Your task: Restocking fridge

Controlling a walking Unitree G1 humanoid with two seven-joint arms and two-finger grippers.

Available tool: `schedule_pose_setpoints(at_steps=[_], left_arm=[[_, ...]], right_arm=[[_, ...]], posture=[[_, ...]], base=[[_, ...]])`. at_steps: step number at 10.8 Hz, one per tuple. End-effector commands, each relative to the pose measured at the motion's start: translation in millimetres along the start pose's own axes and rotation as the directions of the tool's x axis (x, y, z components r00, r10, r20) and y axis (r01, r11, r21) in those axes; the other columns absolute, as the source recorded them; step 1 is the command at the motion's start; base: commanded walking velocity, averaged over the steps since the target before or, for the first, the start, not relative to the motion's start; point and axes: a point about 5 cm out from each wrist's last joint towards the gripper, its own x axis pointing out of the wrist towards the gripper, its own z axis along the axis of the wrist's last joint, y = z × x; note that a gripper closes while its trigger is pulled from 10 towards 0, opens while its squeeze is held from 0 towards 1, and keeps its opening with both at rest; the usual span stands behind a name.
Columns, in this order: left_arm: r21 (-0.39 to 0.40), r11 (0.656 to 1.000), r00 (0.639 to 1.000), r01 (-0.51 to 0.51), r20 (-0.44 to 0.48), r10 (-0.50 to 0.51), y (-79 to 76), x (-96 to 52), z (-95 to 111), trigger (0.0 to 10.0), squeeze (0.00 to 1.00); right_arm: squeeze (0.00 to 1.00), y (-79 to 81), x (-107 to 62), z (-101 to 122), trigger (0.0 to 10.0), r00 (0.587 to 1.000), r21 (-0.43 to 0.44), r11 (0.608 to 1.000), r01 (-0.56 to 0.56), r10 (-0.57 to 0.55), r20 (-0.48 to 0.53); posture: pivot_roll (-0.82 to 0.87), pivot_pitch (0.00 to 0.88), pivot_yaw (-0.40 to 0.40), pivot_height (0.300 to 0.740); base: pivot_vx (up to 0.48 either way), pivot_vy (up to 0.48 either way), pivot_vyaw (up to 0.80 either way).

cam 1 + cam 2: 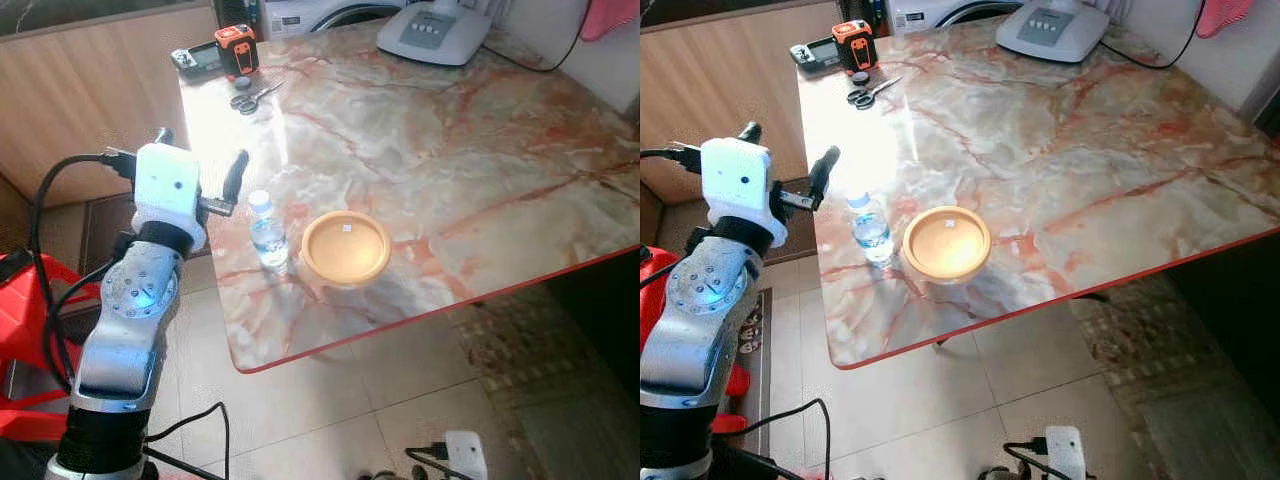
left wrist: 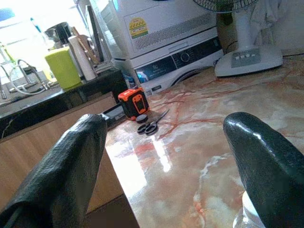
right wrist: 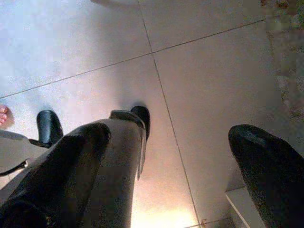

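A small clear water bottle (image 1: pixel 268 232) with a white cap stands upright near the front left corner of the marble table (image 1: pixel 450 150). Right beside it sits a tan round bowl (image 1: pixel 346 248). My left gripper (image 1: pixel 200 158) is raised at the table's left edge, open, just left of the bottle and slightly beyond it, with nothing between its fingers. In the left wrist view the left gripper (image 2: pixel 166 128) looks across the tabletop, with the bottle's top (image 2: pixel 243 213) low by one finger. My right gripper (image 3: pixel 171 137) hangs open over the tiled floor.
Scissors (image 1: pixel 256 97), an orange tape measure (image 1: pixel 236 48) and a black device lie at the table's far left corner. A white appliance (image 1: pixel 432 33) with a cable stands at the back. A red stool (image 1: pixel 20 330) is by my left arm. The white housing of my right gripper is above the floor.
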Motion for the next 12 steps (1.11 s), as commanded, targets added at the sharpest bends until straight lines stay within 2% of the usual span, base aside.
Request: schedule_pose_setpoints(at_steps=[1, 4, 8, 12], left_arm=[[-0.017, 1.0, 1.0, 0.01, 0.029, -0.009, 0.4, 1.9, 7, 10.0, 0.0], [-0.012, 0.999, 0.998, 0.035, 0.044, -0.034, -3.4, 2.9, 10, 10.0, 0.0], [-0.03, 0.999, 0.998, 0.043, 0.041, -0.041, -4.7, 4.6, 11, 10.0, 0.0], [-0.036, 0.998, 0.998, 0.046, 0.034, -0.045, -6.7, 5.5, 10, 10.0, 0.0]], right_arm=[[0.0, 2.1, -1.9, -11, 10.0, 0.999, 0.001, 1.0, -0.002, 0.002, -0.043], [0.0, 1.8, -3.6, -17, 10.0, 0.999, 0.014, 1.0, 0.005, -0.004, -0.049], [0.0, -13.4, -10.5, -33, 10.0, 0.997, 0.02, 1.0, 0.023, -0.022, -0.069], [0.0, -5.6, -9.7, -34, 10.0, 0.998, 0.019, 1.0, 0.014, -0.012, -0.067]], posture=[[-0.11, 0.144, 0.035, 0.74], [-0.11, 0.143, 0.036, 0.74], [-0.11, 0.16, 0.032, 0.74], [-0.11, 0.169, 0.028, 0.74]], base=[[0.0, 0.0, 0.0], [0.0, 0.0, 0.0], [0.0, 0.0, 0.0], [0.0, 0.0, 0.0]])
